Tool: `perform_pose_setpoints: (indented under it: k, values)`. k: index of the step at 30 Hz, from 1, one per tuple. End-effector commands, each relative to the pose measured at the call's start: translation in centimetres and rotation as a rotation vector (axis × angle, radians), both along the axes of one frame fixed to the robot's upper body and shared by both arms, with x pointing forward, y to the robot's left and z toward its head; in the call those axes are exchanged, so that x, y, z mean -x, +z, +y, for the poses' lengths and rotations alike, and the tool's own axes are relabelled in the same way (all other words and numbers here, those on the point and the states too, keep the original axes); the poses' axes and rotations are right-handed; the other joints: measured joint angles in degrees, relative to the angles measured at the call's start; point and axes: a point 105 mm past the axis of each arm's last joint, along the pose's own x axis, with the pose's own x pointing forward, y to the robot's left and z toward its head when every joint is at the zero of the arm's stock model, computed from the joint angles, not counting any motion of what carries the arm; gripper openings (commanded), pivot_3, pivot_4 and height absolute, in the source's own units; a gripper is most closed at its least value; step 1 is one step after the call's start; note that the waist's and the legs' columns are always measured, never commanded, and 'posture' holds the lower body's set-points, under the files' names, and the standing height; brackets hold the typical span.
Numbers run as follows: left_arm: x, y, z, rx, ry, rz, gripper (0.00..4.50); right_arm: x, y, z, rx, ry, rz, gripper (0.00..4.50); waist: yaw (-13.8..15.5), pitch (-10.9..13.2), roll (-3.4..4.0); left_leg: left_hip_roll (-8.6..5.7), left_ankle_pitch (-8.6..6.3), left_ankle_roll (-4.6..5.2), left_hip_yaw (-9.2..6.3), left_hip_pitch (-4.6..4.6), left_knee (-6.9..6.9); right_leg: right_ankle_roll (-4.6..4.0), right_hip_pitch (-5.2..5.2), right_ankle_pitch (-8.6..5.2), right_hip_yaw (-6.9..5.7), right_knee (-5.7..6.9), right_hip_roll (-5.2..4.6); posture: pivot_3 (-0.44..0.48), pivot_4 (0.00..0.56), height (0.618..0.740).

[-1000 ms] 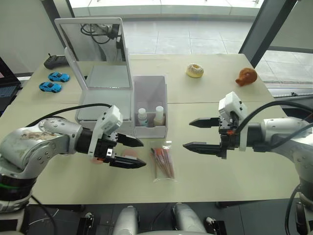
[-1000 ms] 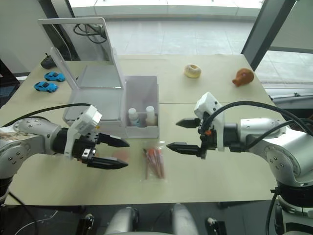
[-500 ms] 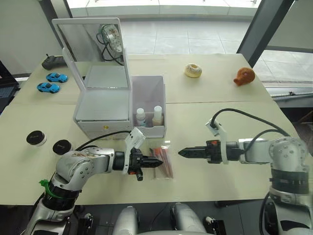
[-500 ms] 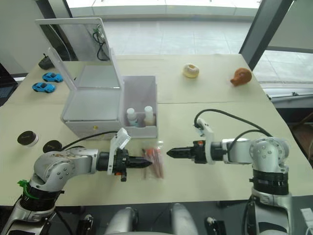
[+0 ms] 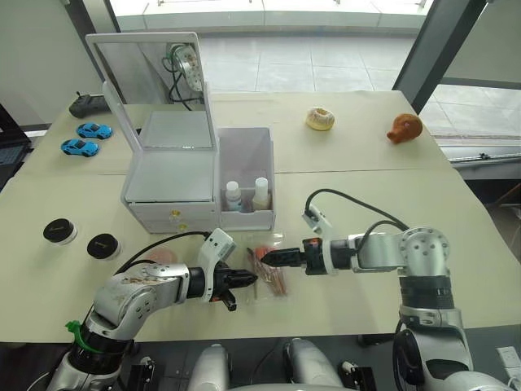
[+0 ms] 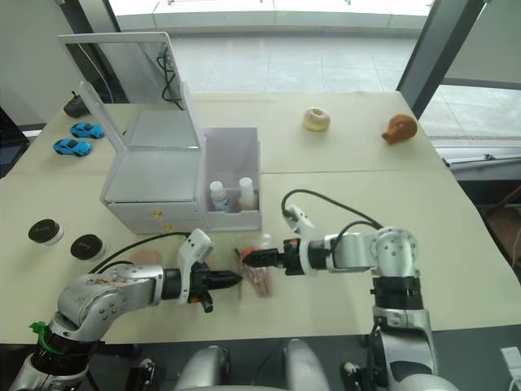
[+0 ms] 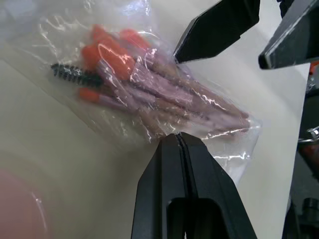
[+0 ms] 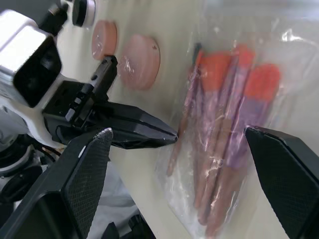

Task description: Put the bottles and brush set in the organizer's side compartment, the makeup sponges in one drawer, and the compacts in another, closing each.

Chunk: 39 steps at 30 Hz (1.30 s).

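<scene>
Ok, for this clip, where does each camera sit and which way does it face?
Left and right eye views: head, looking down over the table at both arms and the organizer.
Left wrist view: along the shut left gripper at the brush set.
Right wrist view: between the open right gripper's fingers, same bag.
Shared: brush set, the opposite gripper.

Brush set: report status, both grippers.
Left gripper shut, tips at the bag's edge. Right gripper open, straddling the brush set. Brush set flat on table, outside the organizer. Nothing in the way.
</scene>
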Motion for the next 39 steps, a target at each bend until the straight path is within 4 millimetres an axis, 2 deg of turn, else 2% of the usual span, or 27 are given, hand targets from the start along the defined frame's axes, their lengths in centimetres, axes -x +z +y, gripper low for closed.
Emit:
perform_pose_setpoints:
  k: [1, 4, 7, 10, 15, 16, 18, 19, 22, 28, 34, 39]
  values:
    - [0.7, -2.5, 1.6, -0.125, 0.049, 0.068, 0.03, 0.3, -0.7, 0.3, 0.027, 0.011, 0.019, 4.5, 0.0, -0.1, 0.01, 0.01, 0.0, 0.0, -0.02, -0.01, -0.02, 0.0, 0.02, -0.01, -0.03, 0.0, 0.01, 0.0, 0.15, 0.74]
    - [0.5, -2.5, 1.9, -0.138, 0.063, 0.067, 0.03, 0.1, -1.0, 0.7, 0.048, 0.015, 0.022, 4.5, -0.1, -0.3, 0.03, 0.01, 0.0, 0.0, -0.05, 0.03, -0.04, 0.07, 0.01, -0.08, -0.04, 0.0, 0.04, 0.0, 0.15, 0.74]
    - [0.5, -2.6, 1.9, -0.155, 0.054, 0.061, 0.03, -1.6, -0.7, -1.3, 0.114, -0.051, -0.008, 4.5, -0.3, -0.4, 0.07, 0.02, 0.0, 0.0, -0.06, 0.04, -0.06, 0.3, 0.01, -0.24, -0.05, 0.01, 0.05, 0.0, 0.15, 0.74]
    - [0.5, -2.4, 1.9, -0.143, 0.06, 0.062, 0.03, -1.8, 1.0, -2.8, 0.099, -0.031, -0.048, 4.5, 0.1, -0.4, 0.09, 0.0, 0.0, 0.0, -0.07, 0.0, -0.03, 0.31, 0.0, -0.25, -0.07, 0.0, 0.03, 0.0, 0.15, 0.74]
    - [-0.1, -0.2, 1.5, -0.027, 0.061, 0.04, 0.03, -1.1, 3.6, -3.8, 0.029, 0.036, -0.087, 4.5, -0.2, -0.3, 0.02, 0.01, 0.0, 0.0, -0.07, -0.04, -0.08, 0.3, -0.03, -0.26, -0.06, -0.07, 0.05, 0.0, 0.15, 0.74]
    - [-0.5, 0.7, 1.5, 0.014, 0.066, 0.01, 0.03, -0.9, 4.1, -3.8, -0.002, 0.051, -0.087, 4.5, -0.4, -0.3, 0.01, 0.01, 0.0, 0.0, -0.08, -0.05, -0.15, 0.29, -0.04, -0.26, -0.03, -0.05, 0.08, 0.0, 0.15, 0.74]
    - [-1.0, 1.8, 1.5, 0.068, 0.071, -0.024, 0.03, -0.6, 4.4, -3.7, -0.027, 0.068, -0.084, 4.5, -0.6, -0.2, 0.0, 0.01, 0.0, 0.0, -0.16, -0.04, -0.16, 0.29, -0.04, -0.27, -0.03, -0.03, 0.13, 0.0, 0.15, 0.74]
    - [-1.1, 2.5, 1.2, 0.118, 0.067, -0.028, 0.03, -0.5, 3.8, -3.8, -0.006, 0.063, -0.072, 4.5, -0.7, -0.2, -0.03, 0.01, 0.0, 0.0, -0.18, -0.04, -0.15, 0.29, -0.08, -0.27, -0.05, -0.03, 0.13, 0.0, 0.15, 0.74]
    - [-0.3, 2.8, 0.5, 0.17, 0.027, 0.006, 0.03, -0.4, 2.2, -3.9, 0.047, 0.044, -0.037, 4.5, -0.6, -0.2, -0.07, 0.01, 0.0, 0.0, -0.19, -0.08, -0.13, 0.29, -0.08, -0.27, -0.07, -0.06, 0.11, 0.0, 0.15, 0.74]
    - [-0.4, 0.2, 0.6, 0.045, 0.033, 0.053, 0.03, -0.4, 0.7, -3.1, 0.094, 0.034, -0.024, 4.5, -0.5, -0.1, -0.09, -0.01, 0.0, 0.0, -0.18, -0.09, -0.13, 0.29, -0.08, -0.27, -0.07, -0.07, 0.08, 0.0, 0.15, 0.74]
    - [0.0, 1.1, -1.8, 0.172, -0.015, 0.056, 0.03, -0.4, -0.3, -2.6, 0.136, 0.034, -0.02, 4.5, -0.1, -0.2, -0.1, -0.01, 0.0, 0.0, -0.18, -0.06, -0.13, 0.29, -0.06, -0.27, -0.08, -0.08, 0.08, 0.0, 0.15, 0.74]
    - [-0.2, 1.3, -2.1, 0.203, 0.004, 0.06, 0.03, 0.1, -0.7, -1.8, 0.112, 0.059, 0.0, 4.5, -0.4, -0.2, -0.11, 0.01, 0.0, 0.0, -0.19, -0.05, -0.15, 0.28, -0.07, -0.27, -0.07, -0.06, 0.11, 0.0, 0.15, 0.74]
